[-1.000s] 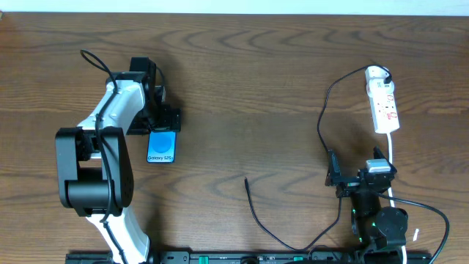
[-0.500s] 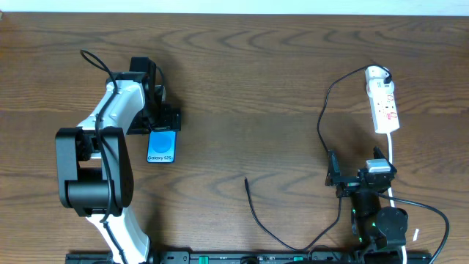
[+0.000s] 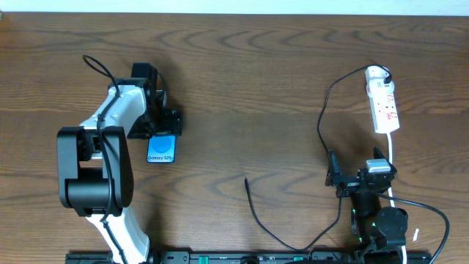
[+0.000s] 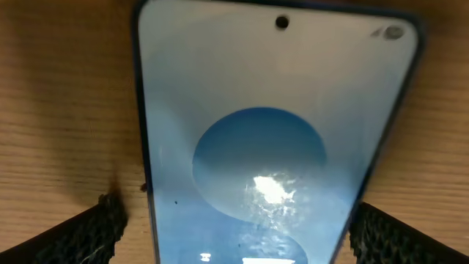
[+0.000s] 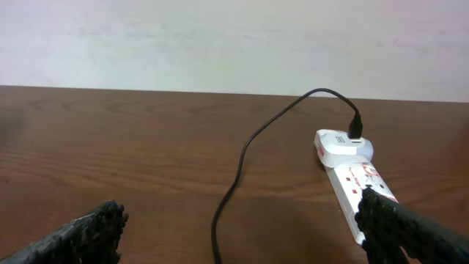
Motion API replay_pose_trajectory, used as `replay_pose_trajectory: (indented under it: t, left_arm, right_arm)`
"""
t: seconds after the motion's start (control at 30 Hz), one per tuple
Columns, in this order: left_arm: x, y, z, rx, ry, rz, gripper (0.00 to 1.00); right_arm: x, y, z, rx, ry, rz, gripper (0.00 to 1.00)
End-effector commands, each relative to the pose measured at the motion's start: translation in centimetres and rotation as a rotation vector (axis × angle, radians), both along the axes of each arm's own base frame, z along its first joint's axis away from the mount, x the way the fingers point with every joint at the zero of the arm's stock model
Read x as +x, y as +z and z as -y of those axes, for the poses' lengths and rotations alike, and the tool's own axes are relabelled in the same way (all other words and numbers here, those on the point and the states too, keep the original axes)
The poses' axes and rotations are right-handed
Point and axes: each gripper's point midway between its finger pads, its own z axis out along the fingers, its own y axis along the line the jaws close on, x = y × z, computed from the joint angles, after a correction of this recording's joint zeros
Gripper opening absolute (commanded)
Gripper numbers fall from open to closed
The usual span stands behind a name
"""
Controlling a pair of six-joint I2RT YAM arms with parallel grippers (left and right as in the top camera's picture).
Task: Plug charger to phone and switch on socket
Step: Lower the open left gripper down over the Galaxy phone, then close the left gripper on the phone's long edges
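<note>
We see our left gripper (image 4: 245, 231) wide astride the flat blue-screened phone (image 4: 271, 95) — right gripper (image 5: 242, 231) wide too, empty, white oblong socket (image 5: 359, 180) at one o'clock.

Phone to my left, socket to my right

The phone (image 3: 162, 149) lies on the table (image 3: 256, 73) with my left claw (image 3: 163, 126) over its far end. The socket (image 3: 384, 108) lies beyond my right claw (image 3: 355, 174). The charger (image 3: 319, 125) runs from the socket's far end past that claw, its loose tip mid-table, well apart from the phone.
</note>
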Motion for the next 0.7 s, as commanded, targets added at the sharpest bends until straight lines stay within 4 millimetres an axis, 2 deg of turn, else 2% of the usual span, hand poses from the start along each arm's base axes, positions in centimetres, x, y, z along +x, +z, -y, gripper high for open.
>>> replay_pose_trajectory:
  t: [0.0,0.33,0.67]
  left_arm:
    - [-0.5,-0.8,0.0,0.0,0.004,-0.019,1.0]
    - [-0.5,-1.0,0.0,0.001,-0.004,-0.014,0.99]
    - [-1.9,-2.3,-0.1,0.004,-0.007,-0.038,0.99]
  right_arm:
    - [0.0,0.0,-0.2,-0.011,0.012,0.001,0.99]
    - [0.0,0.0,-0.2,-0.011,0.012,0.001,0.99]
    - [0.0,0.0,-0.2,-0.011,0.012,0.001,0.99]
